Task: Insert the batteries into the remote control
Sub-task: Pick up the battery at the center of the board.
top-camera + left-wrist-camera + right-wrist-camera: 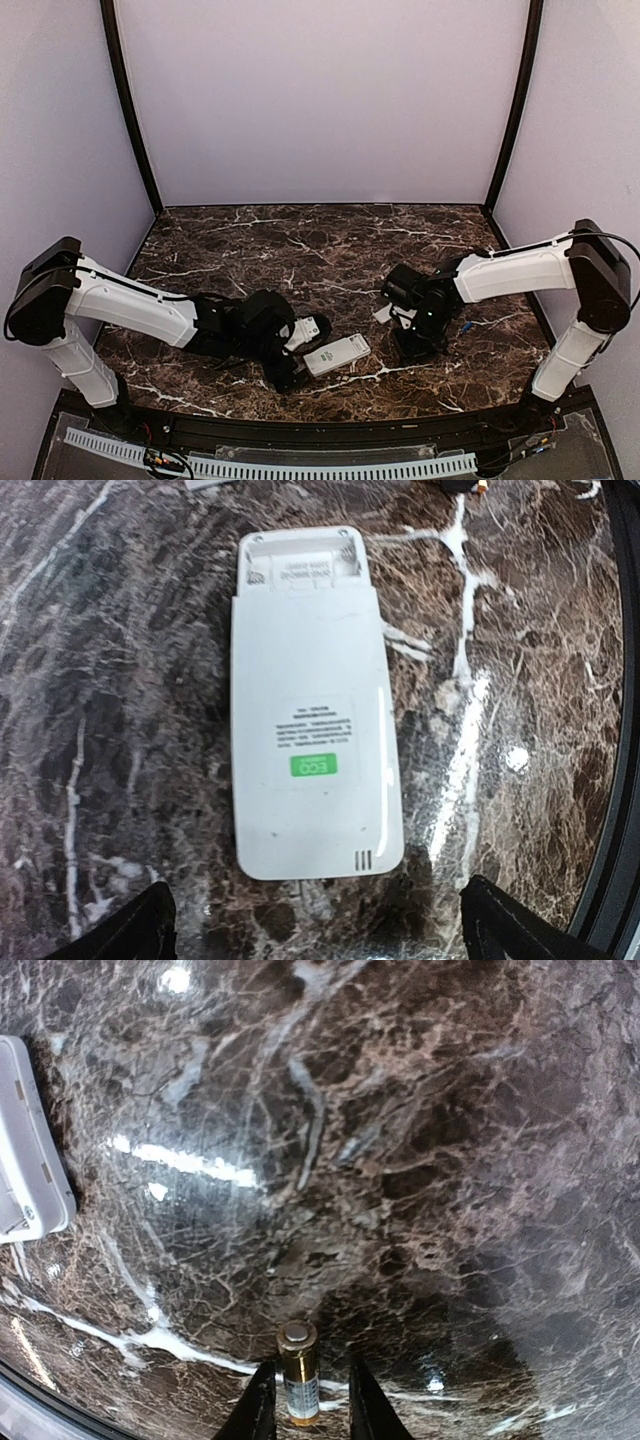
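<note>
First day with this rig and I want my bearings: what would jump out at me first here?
The white remote control lies face down on the dark marble table, just ahead of the open left gripper, its battery bay uncovered at the far end. To the right, a gold battery sits between the fingertips of the right gripper.

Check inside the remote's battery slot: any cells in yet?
On the remote, the exposed slot end shows only white plastic and print, no cells. The rest is hidden under its back panel.
</note>
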